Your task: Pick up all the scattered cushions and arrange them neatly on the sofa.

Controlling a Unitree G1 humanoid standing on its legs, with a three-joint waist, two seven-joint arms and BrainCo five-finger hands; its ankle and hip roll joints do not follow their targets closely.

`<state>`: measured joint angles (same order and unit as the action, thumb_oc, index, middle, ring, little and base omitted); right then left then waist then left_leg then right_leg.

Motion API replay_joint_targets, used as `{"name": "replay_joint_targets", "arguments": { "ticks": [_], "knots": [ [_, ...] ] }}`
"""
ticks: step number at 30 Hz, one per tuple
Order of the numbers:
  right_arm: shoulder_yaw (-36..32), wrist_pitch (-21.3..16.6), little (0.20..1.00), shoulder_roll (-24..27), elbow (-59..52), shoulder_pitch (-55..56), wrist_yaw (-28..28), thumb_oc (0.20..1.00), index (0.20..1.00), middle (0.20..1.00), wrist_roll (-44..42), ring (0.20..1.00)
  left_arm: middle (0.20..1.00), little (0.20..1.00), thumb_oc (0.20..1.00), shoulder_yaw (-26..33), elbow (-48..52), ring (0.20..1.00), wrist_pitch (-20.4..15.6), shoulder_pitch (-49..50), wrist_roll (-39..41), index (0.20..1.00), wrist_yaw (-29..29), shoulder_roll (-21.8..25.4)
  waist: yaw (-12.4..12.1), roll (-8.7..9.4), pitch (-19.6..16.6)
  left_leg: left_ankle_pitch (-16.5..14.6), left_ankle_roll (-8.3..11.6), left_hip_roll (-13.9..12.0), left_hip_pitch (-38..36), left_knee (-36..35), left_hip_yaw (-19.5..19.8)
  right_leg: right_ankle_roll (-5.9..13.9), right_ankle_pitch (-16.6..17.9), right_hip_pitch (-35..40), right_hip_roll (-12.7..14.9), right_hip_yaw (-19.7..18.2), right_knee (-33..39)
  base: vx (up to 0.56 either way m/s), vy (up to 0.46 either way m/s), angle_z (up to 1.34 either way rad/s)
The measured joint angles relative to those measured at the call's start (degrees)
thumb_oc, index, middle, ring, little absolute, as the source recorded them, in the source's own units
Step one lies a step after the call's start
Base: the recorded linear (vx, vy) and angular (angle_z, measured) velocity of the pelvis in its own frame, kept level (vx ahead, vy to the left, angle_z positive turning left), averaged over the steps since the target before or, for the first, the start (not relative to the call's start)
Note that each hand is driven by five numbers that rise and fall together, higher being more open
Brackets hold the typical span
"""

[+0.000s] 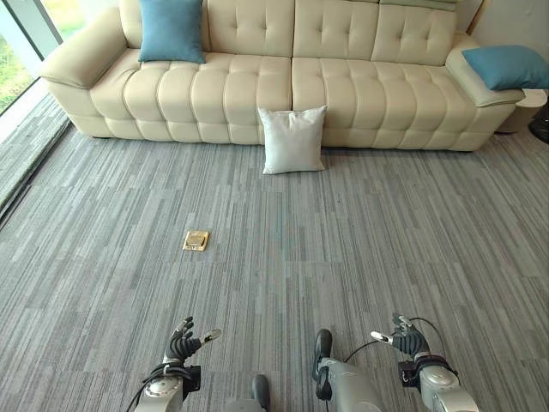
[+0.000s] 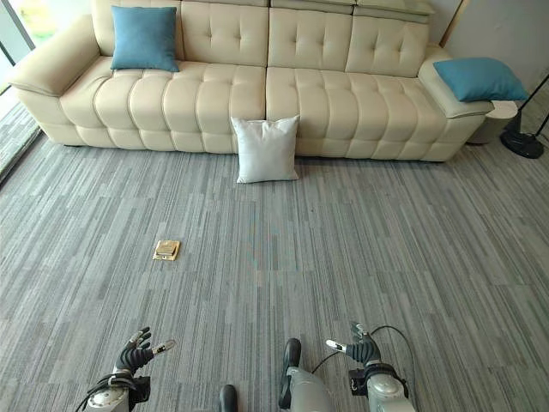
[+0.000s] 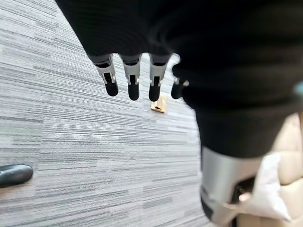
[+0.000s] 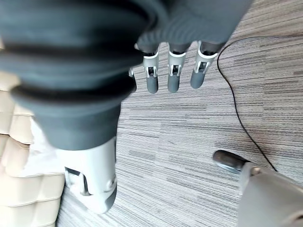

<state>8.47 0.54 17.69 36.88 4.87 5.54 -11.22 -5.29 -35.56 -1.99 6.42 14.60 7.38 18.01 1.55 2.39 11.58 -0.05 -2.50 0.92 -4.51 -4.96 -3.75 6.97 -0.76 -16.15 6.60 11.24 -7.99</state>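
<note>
A white cushion [image 1: 292, 140] stands on the carpet, leaning against the front of the cream sofa [image 1: 360, 94] near its middle. One blue cushion [image 1: 171, 30] rests upright against the sofa's back at the left end. Another blue cushion [image 1: 508, 66] lies on the right armrest. My left hand [image 1: 183, 343] hangs low at the near left, fingers relaxed and holding nothing. My right hand [image 1: 407, 341] hangs at the near right, also open and empty. Both hands are far from the cushions. The left wrist view shows the straight fingers [image 3: 133, 80] over the carpet.
A small brass floor plate [image 1: 196, 240] is set in the grey carpet between me and the sofa. A window runs along the left side. A dark lamp base [image 2: 521, 143] stands on the floor past the sofa's right end.
</note>
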Motion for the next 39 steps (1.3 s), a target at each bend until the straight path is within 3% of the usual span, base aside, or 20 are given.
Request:
{"name": "replay_joint_targets", "arguments": {
  "ticks": [1,2,4,6,7,9,11,12,16,20,23,25,27,28,30,31,33,36,37,39],
  "knots": [
    [0.0,0.0,1.000,0.0,0.4,0.2,0.0,1.000,1.000,1.000,0.0,1.000,1.000,1.000,1.000,-0.2,0.7,1.000,0.0,0.1,0.0,1.000,-0.2,0.1,0.2,0.31,0.0,-0.3,0.18,0.0,-0.8,0.0,0.1,-0.12,0.0,0.8,0.1,0.1,0.1,0.32,-0.183,0.29],
    [-0.6,0.0,1.000,0.1,1.9,0.0,0.0,1.000,1.000,1.000,-0.1,1.000,1.000,1.000,1.000,-0.5,1.2,1.000,0.0,0.4,0.0,1.000,-0.3,-0.3,0.2,0.53,-0.3,-1.5,1.42,-0.9,-1.9,0.1,0.3,-2.13,2.1,2.5,-0.8,0.6,1.2,0.25,-0.174,0.24],
    [-1.2,-0.2,1.000,0.4,3.5,-0.5,0.1,1.000,1.000,1.000,-0.6,1.000,1.000,1.000,1.000,-1.5,1.9,1.000,0.0,0.2,0.2,1.000,-0.8,-1.0,0.1,-1.99,0.0,-3.6,4.41,-3.7,-1.2,5.8,0.8,-4.91,5.6,6.1,-4.0,2.0,4.7,0.18,-0.150,0.24],
    [-1.2,-0.2,1.000,0.4,3.7,-0.8,0.1,1.000,1.000,1.000,-1.3,1.000,1.000,1.000,1.000,-1.4,1.8,1.000,0.0,-0.4,0.3,1.000,-0.7,-1.2,-0.3,-1.18,0.3,-4.5,4.96,-3.8,1.9,13.2,0.4,-7.39,7.3,7.7,-4.4,2.0,6.4,0.15,-0.078,0.06],
    [-1.4,-0.2,1.000,0.6,3.7,-1.8,0.1,1.000,1.000,1.000,-1.3,1.000,1.000,1.000,1.000,-1.4,1.6,1.000,0.0,-0.9,0.3,1.000,-0.7,-1.6,-0.4,-0.72,0.8,-4.9,5.67,-3.9,5.6,22.5,0.5,-8.84,7.0,9.8,-4.6,1.9,8.3,0.17,-0.039,-0.15],
    [-1.5,-1.0,1.000,0.8,3.0,-2.3,0.2,1.000,1.000,1.000,-1.4,1.000,1.000,1.000,1.000,-1.5,1.6,1.000,0.0,-1.0,0.5,1.000,-0.8,-2.2,-0.3,-0.03,1.1,-5.8,7.34,-5.2,8.2,26.5,0.1,-10.12,6.9,12.9,-5.4,1.9,10.9,0.23,0.014,-0.09],
    [-1.8,-1.2,1.000,0.9,3.3,-2.5,0.2,1.000,1.000,1.000,-2.4,1.000,1.000,1.000,1.000,-1.4,1.8,1.000,-0.1,-1.9,0.5,1.000,-0.8,-2.2,-0.3,-0.26,1.1,-5.9,7.70,-6.0,10.4,23.6,-0.1,-10.50,6.2,14.8,-6.6,1.3,12.8,0.31,0.067,0.00],
    [-1.6,-1.2,1.000,0.9,3.3,-2.9,0.2,1.000,1.000,1.000,-2.4,1.000,1.000,1.000,1.000,-1.3,1.8,1.000,0.0,-2.0,0.5,1.000,-0.8,-2.2,-0.5,0.16,1.3,-5.5,7.73,-5.8,9.7,18.2,-0.2,-10.04,6.0,15.0,-6.7,1.4,12.8,0.20,0.082,-0.18],
    [-0.9,-1.2,1.000,1.0,3.5,-2.8,0.2,1.000,1.000,1.000,-2.4,1.000,1.000,1.000,1.000,-1.5,1.8,1.000,0.1,-1.8,0.5,1.000,-0.9,-2.1,-0.6,0.90,1.7,2.0,9.06,-6.7,10.8,2.3,0.2,-9.26,3.7,17.4,-8.5,1.2,12.7,0.25,0.105,-0.08],
    [-0.3,-1.1,1.000,0.9,5.1,-2.9,0.3,1.000,1.000,1.000,-2.2,1.000,1.000,1.000,1.000,-1.3,1.4,1.000,0.2,-1.5,0.5,1.000,-0.8,-2.2,-1.9,1.03,1.9,5.6,9.15,-8.0,14.4,0.3,-0.2,-10.04,2.3,18.8,-9.8,-0.4,12.7,0.32,0.237,-0.23],
    [-0.3,-1.0,1.000,1.1,5.4,-2.5,0.1,1.000,1.000,1.000,-1.8,1.000,1.000,1.000,1.000,-1.3,1.1,1.000,0.2,0.7,0.5,1.000,-0.9,-2.3,-2.6,-0.70,0.8,7.2,7.86,-7.2,14.6,1.0,0.1,-9.76,1.2,20.4,-10.2,-2.4,12.7,0.30,0.251,-0.44],
    [-0.2,-0.3,1.000,1.7,5.5,-1.1,-0.1,1.000,1.000,1.000,-1.1,1.000,1.000,1.000,1.000,-1.3,0.6,1.000,0.2,0.9,0.5,1.000,-0.9,-2.2,-2.7,-2.20,-0.1,10.3,4.75,-6.7,14.1,1.8,-0.2,-8.64,0.0,21.1,-10.0,-3.2,12.3,0.22,0.243,-0.13],
    [0.1,-0.1,1.000,1.4,5.5,-1.0,-0.6,1.000,1.000,1.000,-1.1,1.000,1.000,1.000,1.000,-1.3,0.5,1.000,0.3,0.0,0.5,1.000,-1.0,-1.7,-2.7,-1.26,0.1,8.7,2.68,-4.7,12.8,1.6,-1.3,-6.85,-2.3,19.6,-7.5,-3.9,7.9,0.17,0.205,-0.19],
    [0.1,0.0,1.000,1.4,5.3,-1.1,-1.1,1.000,1.000,1.000,-0.7,1.000,1.000,1.000,1.000,-1.4,0.6,1.000,0.7,0.0,0.4,1.000,-1.2,-1.3,-2.7,-1.27,0.2,7.9,0.58,-3.1,11.0,1.5,-3.0,-4.24,-6.1,15.6,-4.8,-5.1,-3.0,0.17,0.180,-0.23],
    [0.3,0.0,1.000,1.3,5.2,-1.3,-1.2,1.000,1.000,1.000,-0.1,1.000,1.000,1.000,1.000,-1.4,0.6,1.000,0.7,-0.6,0.3,1.000,-1.2,-0.7,-2.6,-1.11,0.2,6.5,-0.37,-2.0,9.9,1.6,-3.2,-2.33,-7.6,12.5,-3.1,-5.2,-11.4,0.17,0.125,-0.11],
    [0.6,0.0,1.000,1.2,4.8,-1.5,-1.3,1.000,1.000,1.000,0.0,1.000,1.000,1.000,1.000,-1.3,0.7,1.000,0.7,-0.8,0.2,1.000,-1.2,0.0,-2.7,-0.89,0.2,5.7,-1.31,-0.9,8.8,1.5,-3.7,-1.11,-9.3,7.3,-0.6,-4.6,-22.2,0.27,0.120,-0.08],
    [0.9,0.0,1.000,1.0,3.8,-1.4,-1.3,1.000,1.000,1.000,0.0,1.000,1.000,1.000,1.000,-1.3,0.8,1.000,0.8,-1.0,0.3,1.000,-1.1,0.5,-2.1,-0.84,0.4,3.9,-1.61,0.0,7.0,0.7,-3.5,-0.44,-10.0,3.2,2.0,-4.2,-26.2,0.27,0.074,-0.06],
    [1.2,0.0,1.000,0.0,3.2,-1.2,-1.4,1.000,1.000,1.000,0.0,1.000,1.000,1.000,1.000,-1.4,1.2,1.000,0.8,-0.7,0.3,1.000,-1.2,1.5,-2.0,-0.38,1.0,4.4,-2.01,0.6,5.2,0.4,-3.7,-0.01,-8.6,2.8,4.2,-1.9,-18.3,0.32,-0.025,0.12],
    [1.6,0.0,1.000,-0.2,2.9,-1.3,-1.4,1.000,1.000,1.000,0.1,1.000,1.000,1.000,1.000,-1.2,1.4,1.000,0.8,-0.9,0.3,1.000,-1.0,1.5,-1.8,-0.56,1.4,1.0,-1.86,0.2,4.4,0.5,-2.9,1.01,-8.1,1.4,3.2,-1.3,-14.1,0.32,-0.083,-0.09],
    [1.8,0.0,1.000,-0.2,1.4,-2.0,-1.2,1.000,1.000,1.000,0.1,1.000,1.000,1.000,1.000,-0.8,1.3,1.000,1.2,-1.3,0.3,1.000,-1.0,2.0,-0.7,0.25,1.8,0.9,-0.93,0.3,3.8,0.4,-3.1,2.52,-3.3,0.0,2.2,-0.6,-3.9,0.33,-0.106,0.03]
  ]
}}
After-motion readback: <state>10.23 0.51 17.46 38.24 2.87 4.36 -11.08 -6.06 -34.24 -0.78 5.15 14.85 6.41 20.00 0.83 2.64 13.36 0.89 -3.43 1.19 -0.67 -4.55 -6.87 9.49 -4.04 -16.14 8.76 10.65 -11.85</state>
